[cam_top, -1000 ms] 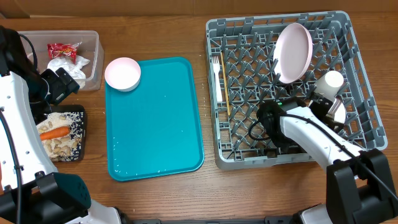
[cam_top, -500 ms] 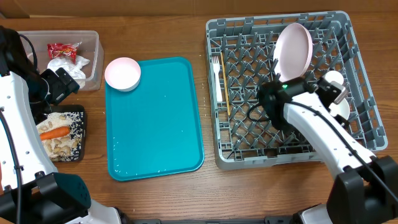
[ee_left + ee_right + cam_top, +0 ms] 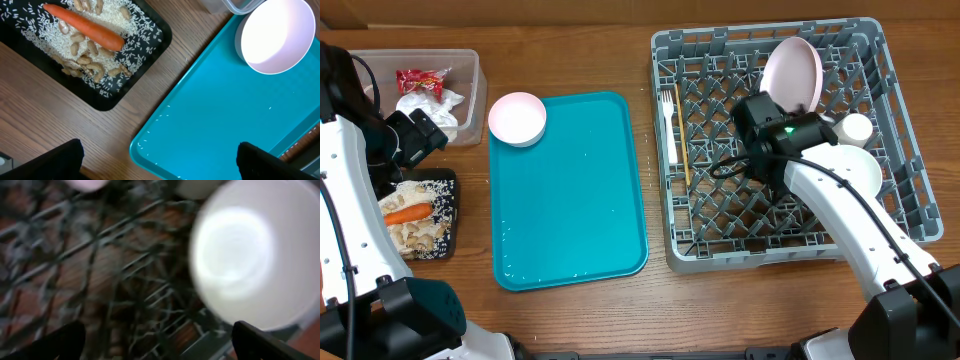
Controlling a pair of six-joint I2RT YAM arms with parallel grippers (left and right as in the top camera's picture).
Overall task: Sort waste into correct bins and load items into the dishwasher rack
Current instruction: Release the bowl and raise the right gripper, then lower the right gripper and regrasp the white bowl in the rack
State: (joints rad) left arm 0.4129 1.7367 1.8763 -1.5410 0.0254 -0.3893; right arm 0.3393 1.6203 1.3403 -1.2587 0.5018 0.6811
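Overhead: fork (image 3: 668, 122) in rack (image 3: 905, 130), tines toward far wall; left gripper (image 3: 160, 161), right gripper (image 3: 159, 341) agape.

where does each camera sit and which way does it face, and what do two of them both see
overhead: fixed above the table, looking straight down at teal tray and grey rack; left arm, right arm show.
left wrist: on left arm, looking down at carrot on black tray, pink bowl; own fingertips show.
right wrist: on right arm, blurred, looking down at white bowl in rack; own fingertips show.
shared: overhead and left wrist both see carrot, pink bowl.
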